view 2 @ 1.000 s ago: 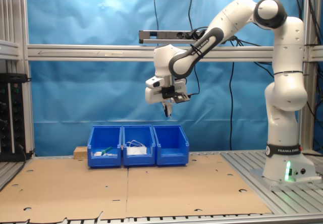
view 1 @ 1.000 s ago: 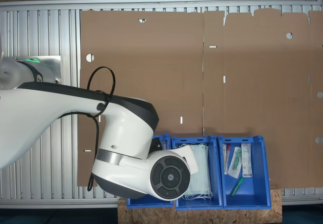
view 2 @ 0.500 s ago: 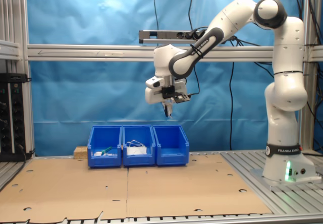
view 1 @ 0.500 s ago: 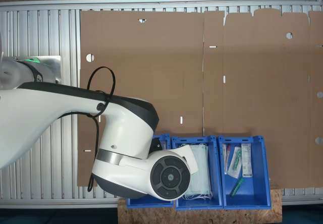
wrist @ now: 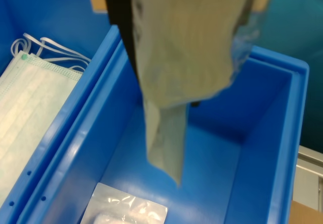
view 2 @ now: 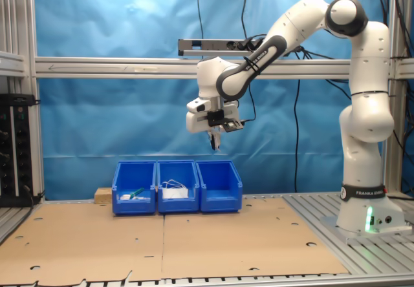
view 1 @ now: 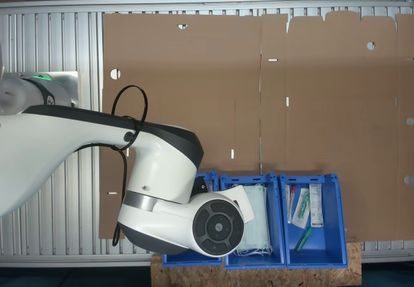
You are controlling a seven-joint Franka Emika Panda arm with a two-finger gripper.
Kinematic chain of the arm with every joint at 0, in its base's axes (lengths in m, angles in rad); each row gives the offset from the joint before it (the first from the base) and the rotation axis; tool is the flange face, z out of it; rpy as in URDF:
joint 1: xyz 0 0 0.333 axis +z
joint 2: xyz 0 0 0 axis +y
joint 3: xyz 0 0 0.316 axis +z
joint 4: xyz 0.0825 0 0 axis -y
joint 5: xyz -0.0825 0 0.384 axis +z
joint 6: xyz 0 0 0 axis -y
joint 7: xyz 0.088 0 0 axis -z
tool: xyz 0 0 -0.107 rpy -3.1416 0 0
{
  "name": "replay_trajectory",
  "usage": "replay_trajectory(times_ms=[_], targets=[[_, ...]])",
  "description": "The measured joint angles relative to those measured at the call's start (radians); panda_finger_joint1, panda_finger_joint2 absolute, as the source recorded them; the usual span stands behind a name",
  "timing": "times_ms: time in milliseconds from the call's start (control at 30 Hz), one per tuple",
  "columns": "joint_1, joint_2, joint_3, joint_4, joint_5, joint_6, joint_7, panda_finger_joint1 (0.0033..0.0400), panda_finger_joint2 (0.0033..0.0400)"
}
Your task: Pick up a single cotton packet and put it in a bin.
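Nothing has changed across the last second: in both exterior views the arm stands in the same pose as before, so the pincer (view 2: 215,143) is pausing high above the row of bins, not lowering or releasing.

In the wrist view, a pale flat packet of crinkled wrapping (wrist: 186,67) hangs straight down from the pincer, with one dark finger (wrist: 121,17) pressed along its edge. I judge this is the cotton packet and that the pincer is closed on it, although its printed face does not show.

Directly below the pincer is the blue rectangular plastic open-top bin (wrist: 272,133). On its floor lies a clear translucent packet (wrist: 126,211). Beside this bin, across the shared walls, the neighbour bin holds pale green face masks (wrist: 30,118).

Because the packet is already over the right bin and all is still, I think only the release remains. The packet hangs over about the middle of the bin, so it should not catch the rim when it falls.
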Motion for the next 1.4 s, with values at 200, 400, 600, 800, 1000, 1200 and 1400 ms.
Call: replay_trajectory(times_ms=[200,400,600,800,1000,1200,1400], targets=[[0.0,0.0,0.0,0.0,0.0,0.0,-0.005,0.0057,0.0057],[0.0,0.0,0.0,0.0,0.0,0.0,-0.007,0.0057,0.0057],[0.0,0.0,0.0,0.0,0.0,0.0,-0.008,0.0131,0.0131],[0.0,0.0,0.0,0.0,0.0,0.0,-0.009,0.0131,0.0131],[0.0,0.0,0.0,0.0,0.0,0.0,-0.01,0.0377,0.0377],[0.0,0.0,0.0,0.0,0.0,0.0,-0.01,0.0394,0.0394],[0.0,0.0,0.0,0.0,0.0,0.0,-0.01,0.0398,0.0398]])
